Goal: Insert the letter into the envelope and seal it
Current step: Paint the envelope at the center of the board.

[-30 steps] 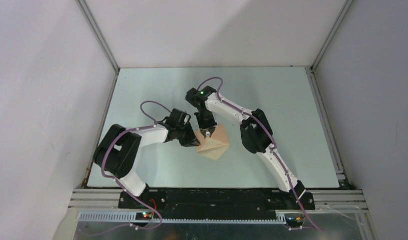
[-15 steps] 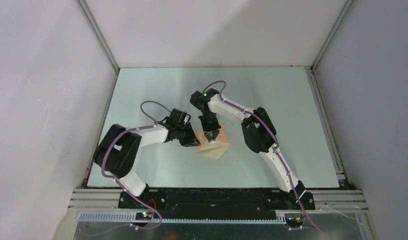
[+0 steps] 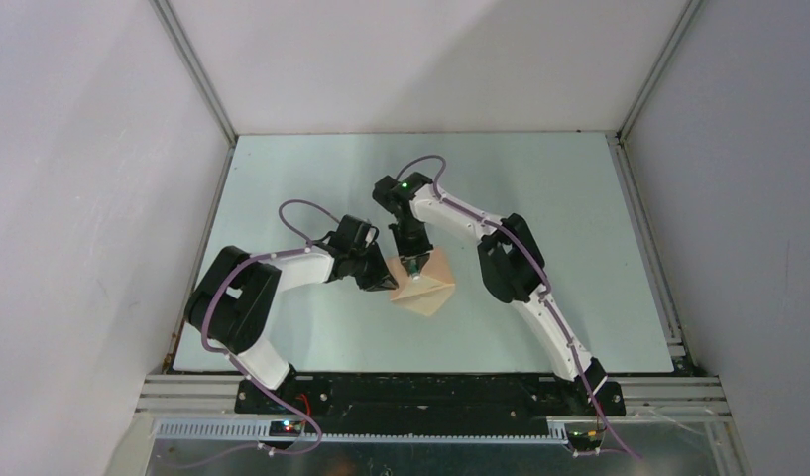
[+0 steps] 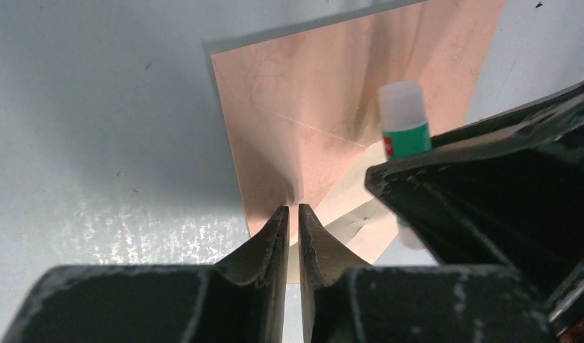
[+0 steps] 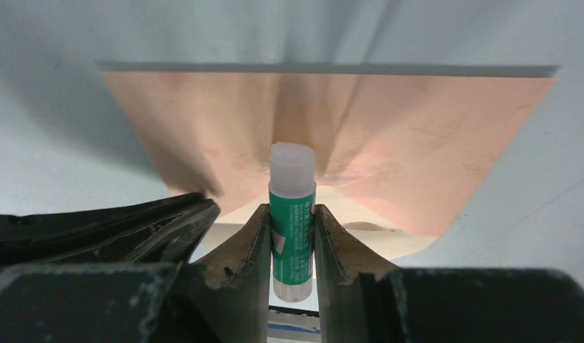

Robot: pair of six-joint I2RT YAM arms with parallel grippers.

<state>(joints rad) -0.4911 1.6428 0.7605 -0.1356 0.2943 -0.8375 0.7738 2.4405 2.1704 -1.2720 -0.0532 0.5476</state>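
1. Low in the right wrist view, the right gripper [image 5: 292, 218] pinches a glue stick [image 5: 292, 179], its white tip pointing at the envelope [image 5: 417, 136].
2. Around the stick runs a green label [image 5: 292, 214]; its white print is too small to read.
3. At bottom centre of the left wrist view, the left gripper [image 4: 293, 211] is closed on nothing, its tips resting on the envelope, where paler cream paper shows.
4. Seen from above, the tan envelope lies mid-frame on the pale table [image 3: 311, 169], between both grippers.

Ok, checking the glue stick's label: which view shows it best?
Right wrist: the glue stick stands centred and close in the right gripper. Left wrist shows its upper part, half hidden; top view hardly shows it.
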